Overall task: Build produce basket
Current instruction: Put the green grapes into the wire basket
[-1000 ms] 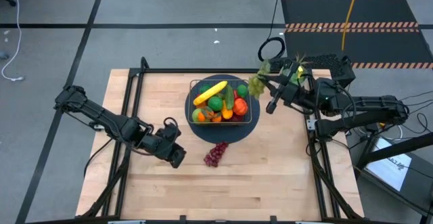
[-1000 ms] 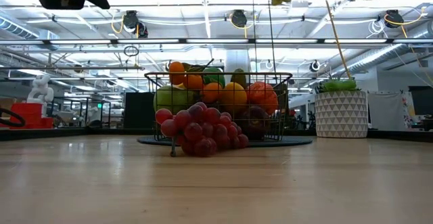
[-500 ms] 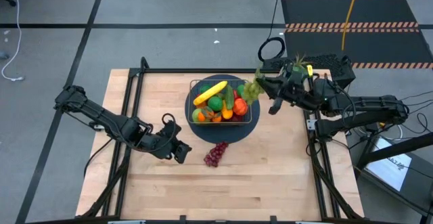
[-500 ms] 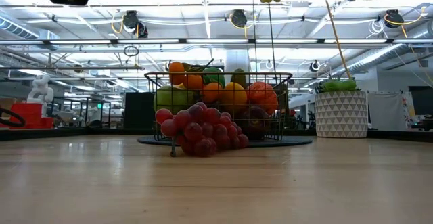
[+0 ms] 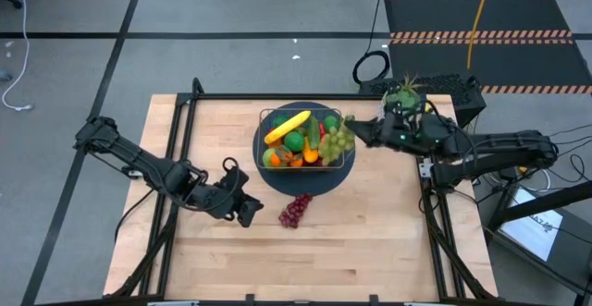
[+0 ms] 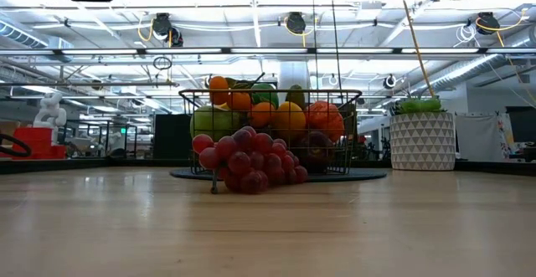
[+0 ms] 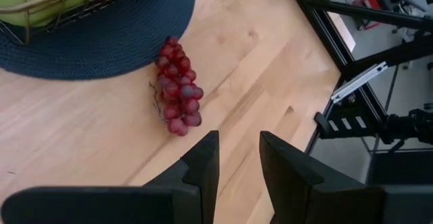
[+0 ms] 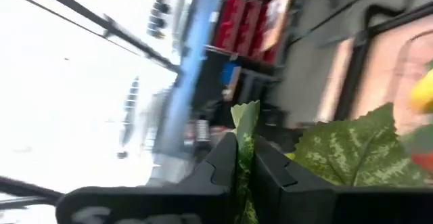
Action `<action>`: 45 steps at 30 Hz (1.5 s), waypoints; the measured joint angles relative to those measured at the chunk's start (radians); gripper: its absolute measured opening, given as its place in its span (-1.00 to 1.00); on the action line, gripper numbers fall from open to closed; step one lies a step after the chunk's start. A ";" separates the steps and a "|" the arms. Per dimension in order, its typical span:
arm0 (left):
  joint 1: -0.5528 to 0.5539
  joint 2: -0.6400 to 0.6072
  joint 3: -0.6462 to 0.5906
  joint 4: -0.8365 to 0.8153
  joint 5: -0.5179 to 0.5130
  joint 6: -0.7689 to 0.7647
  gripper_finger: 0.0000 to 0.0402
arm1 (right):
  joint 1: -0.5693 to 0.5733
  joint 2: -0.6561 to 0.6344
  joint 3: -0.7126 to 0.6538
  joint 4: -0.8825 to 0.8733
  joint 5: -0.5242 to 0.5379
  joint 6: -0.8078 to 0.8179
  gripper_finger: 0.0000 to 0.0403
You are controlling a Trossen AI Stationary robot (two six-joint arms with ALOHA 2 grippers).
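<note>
Two grape bunches are outstanding. High view: the right gripper point(image 5: 356, 130), fingers pinched on the stem of the green grapes point(image 5: 339, 141), holds that bunch over the right-hand rim of the wire basket point(image 5: 262, 140), which is already heaped with produce point(image 5: 298, 138). The left gripper point(image 5: 248, 215) hovers just beside the purple grapes point(image 5: 295, 210), which lie on the wooden table point(image 5: 370, 241) just off the round dark mat point(image 5: 305, 184); it is clearly the nearer arm.

Low view: the purple bunch rests directly in front of the basket.

Left wrist view: its fingers point(image 7: 203, 163) stand slightly parted and empty; the bunch lies straight ahead, long axis pointing mat-to-gripper.

Right wrist view: fingers pressed together on a leafy stem.
</note>
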 joint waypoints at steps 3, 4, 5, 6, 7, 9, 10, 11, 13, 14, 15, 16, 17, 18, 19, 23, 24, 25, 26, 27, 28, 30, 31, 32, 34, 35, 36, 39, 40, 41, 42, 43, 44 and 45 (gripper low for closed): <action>-0.016 0.000 0.000 0.006 0.000 -0.014 -0.47 | 0.015 0.000 -0.043 0.128 -0.002 0.038 -0.92; -0.023 0.000 0.000 0.011 0.000 -0.015 -0.47 | 0.020 0.000 -0.059 0.181 -0.001 0.046 -0.92; -0.028 0.000 0.000 0.017 0.000 -0.015 -0.47 | 0.024 0.000 -0.077 0.234 -0.001 0.054 -0.92; -0.035 0.000 0.000 0.023 -0.004 -0.015 -0.47 | 0.029 0.000 -0.094 0.286 0.001 0.059 -0.92; -0.042 0.000 0.000 0.026 -0.015 -0.015 -0.47 | 0.035 0.000 -0.113 0.342 0.003 0.060 -0.92; -0.054 0.000 0.000 0.027 -0.043 -0.016 -0.47 | 0.047 0.000 -0.157 0.460 0.012 0.057 -0.92; -0.058 0.000 0.000 0.027 -0.053 -0.016 -0.47 | 0.056 0.000 -0.179 0.515 0.026 0.055 -0.92; -0.062 0.000 0.000 0.027 -0.065 -0.011 -0.47 | 0.067 0.000 -0.200 0.569 0.042 0.050 -0.92; -0.065 0.000 0.000 0.027 -0.072 0.010 -0.47 | 0.093 0.000 -0.240 0.654 0.083 0.037 -0.92; -0.066 0.000 0.000 0.027 -0.073 0.024 -0.47 | 0.105 0.000 -0.258 0.684 0.105 0.031 -0.92; -0.067 0.000 0.000 0.026 -0.073 0.040 -0.47 | 0.117 0.000 -0.273 0.701 0.129 0.027 -0.92; -0.067 0.000 0.000 0.026 -0.073 0.056 -0.47 | 0.129 -0.001 -0.287 0.709 0.152 0.026 -0.92; -0.068 0.000 0.000 0.025 -0.073 0.071 -0.47 | 0.143 0.000 -0.299 0.711 0.177 0.027 -0.92; -0.068 0.000 0.000 0.025 -0.073 0.086 -0.47 | 0.156 0.000 -0.305 0.706 0.208 0.030 -0.92; -0.068 0.000 0.000 0.024 -0.074 0.095 -0.47 | 0.171 0.003 -0.306 0.698 0.249 0.031 -0.92; -0.068 0.000 0.000 0.023 -0.074 0.107 -0.47 | 0.215 0.027 -0.277 0.707 0.385 -0.025 -0.92; -0.068 0.000 0.000 0.023 -0.074 0.116 -0.47 | 0.219 0.033 -0.263 0.703 0.404 -0.047 -0.92; -0.070 0.000 0.000 0.023 -0.075 0.128 -0.47 | 0.220 0.040 -0.246 0.695 0.420 -0.066 -0.92; -0.072 0.000 0.000 0.022 -0.076 0.142 -0.47 | 0.220 0.046 -0.233 0.684 0.432 -0.083 -0.92; -0.074 0.000 0.000 0.020 -0.077 0.155 -0.47 | 0.219 0.054 -0.220 0.670 0.438 -0.099 -0.92; -0.075 0.000 0.000 0.017 -0.077 0.161 -0.47 | 0.216 0.061 -0.205 0.653 0.450 -0.106 -0.92; -0.075 0.000 0.000 0.013 -0.078 0.172 -0.47 | 0.205 0.076 -0.173 0.606 0.454 -0.114 -0.92; -0.075 0.000 0.000 0.010 -0.085 0.180 -0.47 | 0.199 0.080 -0.156 0.574 0.451 -0.130 -0.92; -0.073 0.000 0.000 0.007 -0.093 0.185 -0.47 | 0.197 0.085 -0.140 0.537 0.451 -0.144 -0.92; -0.072 0.000 0.000 -0.004 -0.101 0.197 -0.47 | 0.196 0.093 -0.109 0.441 0.452 -0.153 -0.92; -0.070 0.000 0.000 -0.007 -0.101 0.207 -0.47 | 0.192 0.099 -0.095 0.388 0.451 -0.156 -0.92; -0.067 0.000 0.000 -0.009 -0.101 0.217 -0.47 | 0.187 0.103 -0.082 0.333 0.448 -0.164 -0.92; -0.056 0.000 0.000 -0.016 -0.101 0.247 -0.47 | 0.173 0.111 -0.063 0.219 0.412 -0.203 -0.92; -0.051 0.000 0.000 -0.016 -0.102 0.254 -0.47 | 0.165 0.115 -0.063 0.204 0.380 -0.222 -0.92; -0.046 0.000 0.000 -0.019 -0.102 0.258 -0.47 | 0.153 0.121 -0.062 0.194 0.340 -0.245 -0.92; -0.041 0.000 0.000 -0.023 -0.103 0.261 -0.47 | 0.142 0.125 -0.062 0.180 0.298 -0.262 -0.92; -0.035 0.000 0.000 -0.030 -0.103 0.263 -0.47 | 0.130 0.129 -0.062 0.163 0.267 -0.267 -0.92; -0.028 0.000 0.000 -0.038 -0.102 0.262 -0.47 | 0.118 0.135 -0.062 0.152 0.247 -0.263 -0.92; -0.022 0.000 0.000 -0.044 -0.102 0.262 -0.47 | 0.104 0.143 -0.062 0.145 0.235 -0.254 -0.92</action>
